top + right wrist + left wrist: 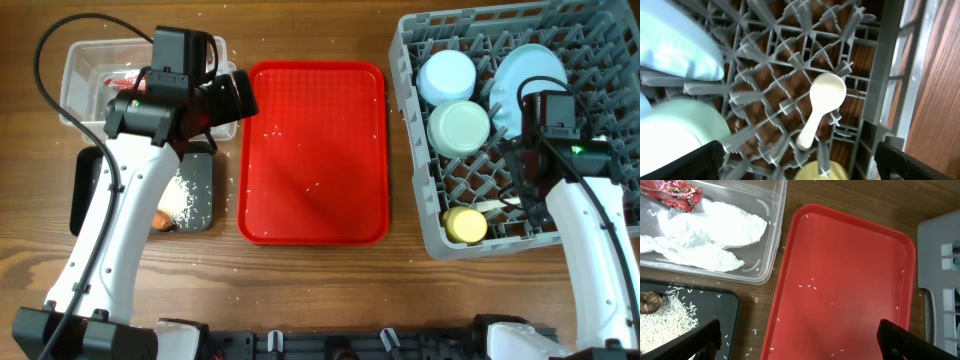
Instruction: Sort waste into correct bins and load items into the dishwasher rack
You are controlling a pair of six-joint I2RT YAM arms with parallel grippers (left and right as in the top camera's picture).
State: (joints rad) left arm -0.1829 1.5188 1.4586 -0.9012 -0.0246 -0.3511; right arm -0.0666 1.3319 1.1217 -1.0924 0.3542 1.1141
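Grey dishwasher rack [404,80] holding white spoon [821,105], yellow cup [465,225], two teal bowls [447,77] [459,127], left claw [799,337] spread above red tray [850,270], right claw [800,160] spread over spoon, seemingly empty.

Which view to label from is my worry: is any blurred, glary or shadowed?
Overhead: evenly lit, sharp, faint sheen on the red tray. Left wrist: loose rice crisp, small highlights on the clear tub, its fingers dark. Right wrist: white spoon in focus, blue plate softer.
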